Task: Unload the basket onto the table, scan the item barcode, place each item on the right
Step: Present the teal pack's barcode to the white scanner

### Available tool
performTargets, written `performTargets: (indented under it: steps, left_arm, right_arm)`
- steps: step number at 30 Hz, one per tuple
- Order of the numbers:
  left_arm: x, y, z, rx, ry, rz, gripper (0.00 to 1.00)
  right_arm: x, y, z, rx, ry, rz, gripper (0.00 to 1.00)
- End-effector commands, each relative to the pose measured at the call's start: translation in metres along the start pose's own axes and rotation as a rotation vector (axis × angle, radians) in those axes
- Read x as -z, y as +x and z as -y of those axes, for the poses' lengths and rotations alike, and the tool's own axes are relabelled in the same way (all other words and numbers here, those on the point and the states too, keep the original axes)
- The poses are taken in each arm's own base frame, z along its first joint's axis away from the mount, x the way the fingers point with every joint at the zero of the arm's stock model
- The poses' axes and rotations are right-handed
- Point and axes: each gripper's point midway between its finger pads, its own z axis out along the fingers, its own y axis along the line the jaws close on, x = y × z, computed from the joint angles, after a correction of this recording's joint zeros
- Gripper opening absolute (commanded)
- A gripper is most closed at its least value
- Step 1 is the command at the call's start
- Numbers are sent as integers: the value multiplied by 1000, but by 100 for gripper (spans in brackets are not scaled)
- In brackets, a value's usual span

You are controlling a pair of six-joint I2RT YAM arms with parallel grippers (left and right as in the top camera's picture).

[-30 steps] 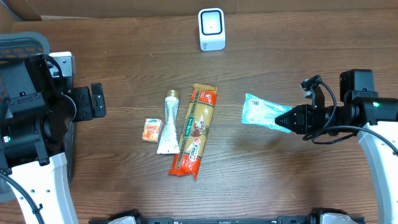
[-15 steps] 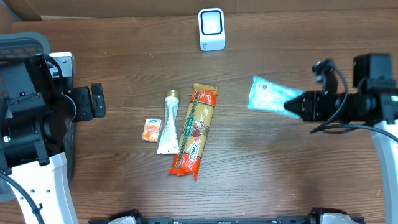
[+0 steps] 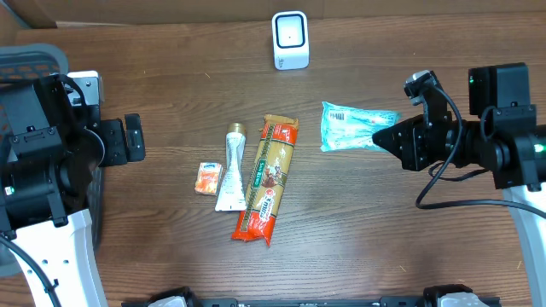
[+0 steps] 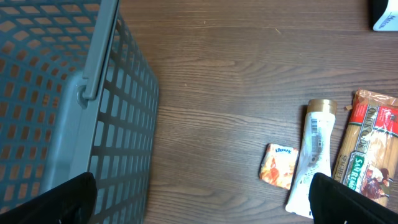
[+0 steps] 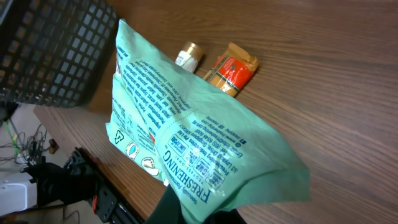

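A teal green packet with printed text hangs above the table at the right, and my right gripper is shut on its right end. In the right wrist view the packet fills the middle, pinched at the bottom edge by the right gripper. The white scanner stands at the far centre, apart from the packet. My left gripper is open at the left beside the basket, holding nothing; in its own view the left gripper shows the basket's edge, the orange sachet and the white tube on the wood between the dark fingertips.
A pasta packet, a white tube and a small orange sachet lie in the middle of the table. A grey mesh basket stands at the left edge. The scanner's corner shows in the left wrist view.
My right gripper carried the teal packet away from the near side, then swung it left, toward the table's middle. The left arm has not moved.
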Motion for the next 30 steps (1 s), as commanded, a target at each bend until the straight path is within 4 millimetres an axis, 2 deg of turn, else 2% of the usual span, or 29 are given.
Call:
performTargets:
  steps: [1, 5, 9, 12, 16, 17, 19, 23, 28, 30]
  left_arm:
    - [2, -4, -1, -8, 1, 12, 100]
    - [2, -4, -1, -7, 1, 12, 100]
    - [2, -4, -1, -8, 1, 12, 100]
    - [2, -4, -1, -8, 1, 12, 100]
    - [2, -4, -1, -7, 1, 12, 100]
    - [2, -4, -1, -8, 1, 12, 100]
    - [2, -4, -1, -8, 1, 12, 100]
    - [2, -4, -1, -8, 1, 12, 100]
    - [2, -4, -1, -8, 1, 12, 100]
    - [2, -4, -1, -8, 1, 12, 100]
  right_arm:
    - [7, -14, -10, 29, 0, 57, 3]
    - [-6, -25, 35, -101, 290, 59, 3]
    - [-43, -42, 48, -100, 425, -8, 3]
    - [-73, -70, 66, -74, 531, -33, 3]
    - [-102, -132, 109, -3, 790, 55, 3]
    - [-111, -153, 119, 61, 862, 98, 3]
    - [-130, -176, 131, 194, 939, 131, 4]
    - [-163, -207, 146, 455, 1119, 141, 4]
    - [-201, -232, 154, 817, 1272, 62, 3]
    - [-212, -235, 156, 909, 1295, 28, 4]
